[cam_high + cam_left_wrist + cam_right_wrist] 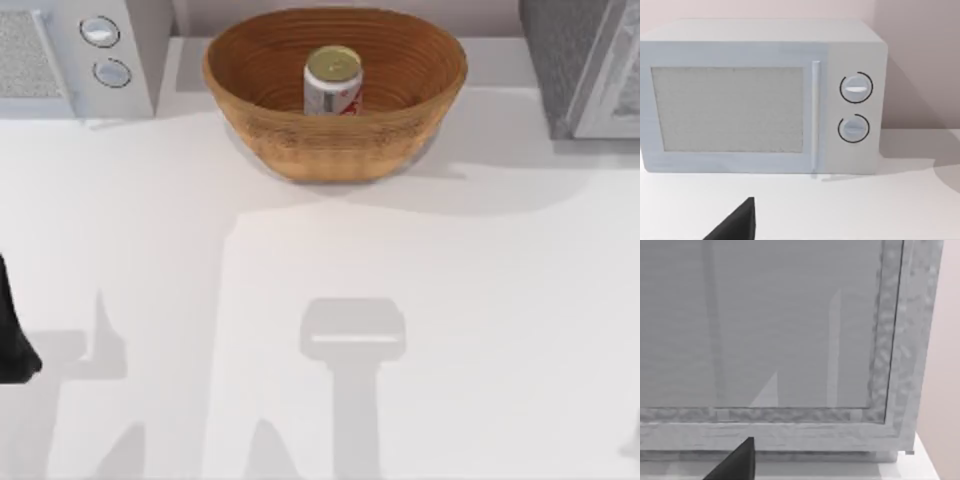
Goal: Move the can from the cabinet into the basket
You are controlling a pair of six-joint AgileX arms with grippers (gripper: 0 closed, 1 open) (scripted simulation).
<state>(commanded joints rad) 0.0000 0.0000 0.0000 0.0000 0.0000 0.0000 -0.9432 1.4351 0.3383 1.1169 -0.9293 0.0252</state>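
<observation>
The can [332, 80] stands upright in the basket [335, 150] at twelve o'clock. We judge it light, stiff and slippery, best gripped around its sides. We cannot tell our fingers' state.

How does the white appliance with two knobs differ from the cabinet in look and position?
The white appliance stands at the table's far left; the cabinet at the far right. The appliance is plain white with two round knobs; the cabinet is dark grey and speckled, with no knobs. Both are box-shaped with a pale front panel.
</observation>
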